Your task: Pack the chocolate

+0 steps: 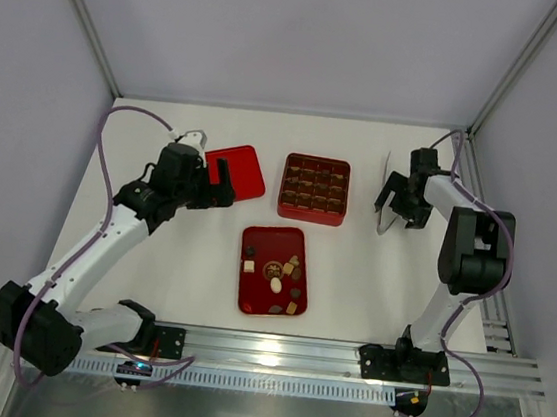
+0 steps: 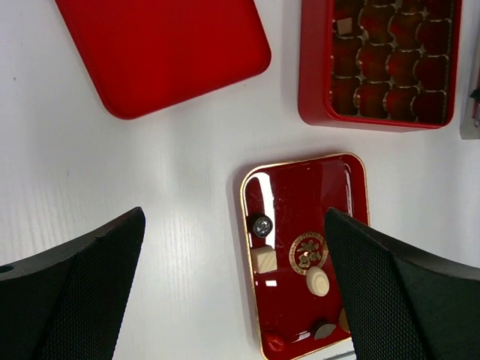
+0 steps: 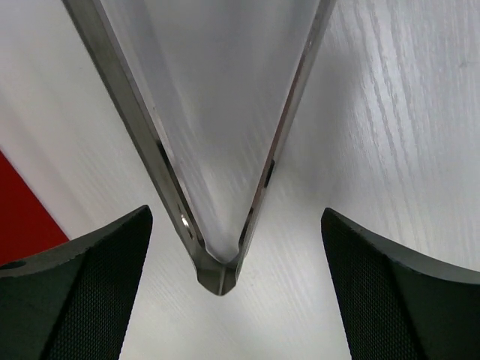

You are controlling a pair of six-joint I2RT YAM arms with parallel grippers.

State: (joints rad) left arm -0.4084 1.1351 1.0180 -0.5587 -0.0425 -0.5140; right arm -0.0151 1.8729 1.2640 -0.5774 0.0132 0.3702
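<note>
The chocolate (image 1: 276, 272) lies as several small dark, tan and cream pieces on a flat red tray (image 1: 260, 242) in the middle of the table. In the left wrist view a cream square (image 2: 264, 259), a cream round (image 2: 318, 281) and a dark round piece (image 2: 261, 225) show on that tray (image 2: 300, 187). My left gripper (image 1: 223, 184) (image 2: 234, 225) hangs open above the table just left of the tray, holding nothing. At the right, my right gripper (image 1: 392, 203) (image 3: 236, 217) stands open astride metal tongs (image 3: 217, 274) that lie on the table, its fingers apart from them.
A square red box (image 1: 314, 187) (image 2: 311, 67) with brown grid compartments stands behind the tray, with one tan piece (image 2: 345, 26) in a compartment. A plain red lid (image 1: 237, 172) (image 2: 161, 52) lies left of it. Frame posts and walls ring the table.
</note>
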